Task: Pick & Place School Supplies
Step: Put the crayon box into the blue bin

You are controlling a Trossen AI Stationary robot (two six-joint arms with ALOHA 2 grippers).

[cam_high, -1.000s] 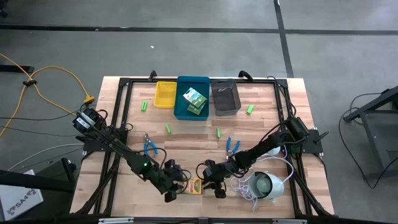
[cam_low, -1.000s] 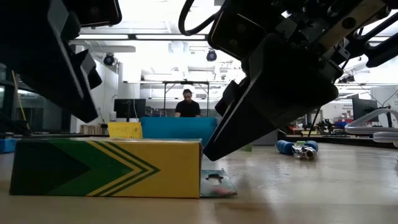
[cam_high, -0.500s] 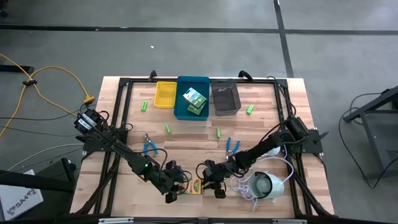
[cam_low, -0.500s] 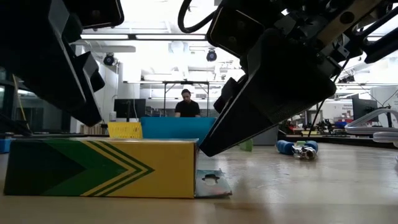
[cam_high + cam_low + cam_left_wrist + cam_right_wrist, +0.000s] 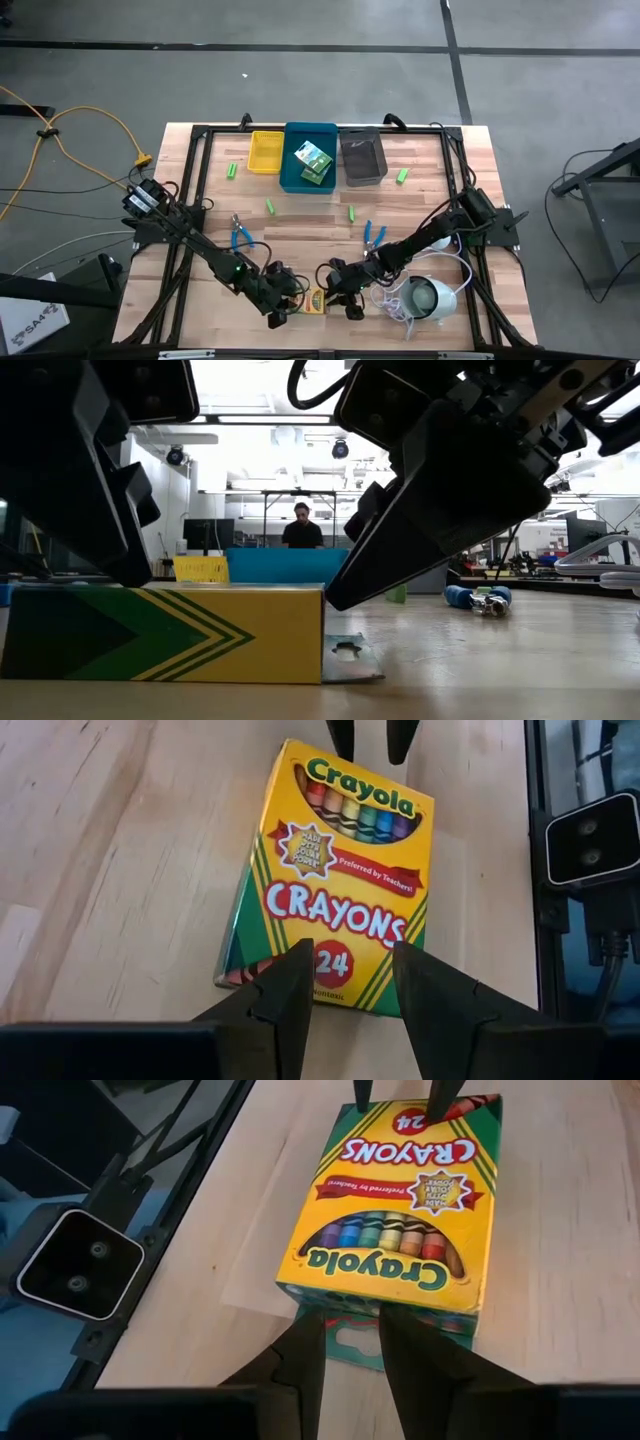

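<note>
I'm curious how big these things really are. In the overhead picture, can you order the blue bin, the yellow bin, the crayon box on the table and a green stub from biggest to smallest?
1. blue bin
2. yellow bin
3. crayon box, partly hidden by the grippers
4. green stub

The overhead camera sees them all from about the same distance, so this ranking is fair.

Wooden table [image 5: 300, 215] with black frame rails along its edges. At the far edge, three bins in a row, touching or nearly so: yellow bin [image 5: 265, 152], blue bin [image 5: 298, 176], grey bin [image 5: 362, 158]. Round white device [image 5: 425, 298] with coiled white cord [image 5: 392, 300] at the near right corner. Yellow cable [image 5: 75, 135] on the grey floor, left of table. Low view: person [image 5: 302, 527] seated in the room beyond the bins
</note>
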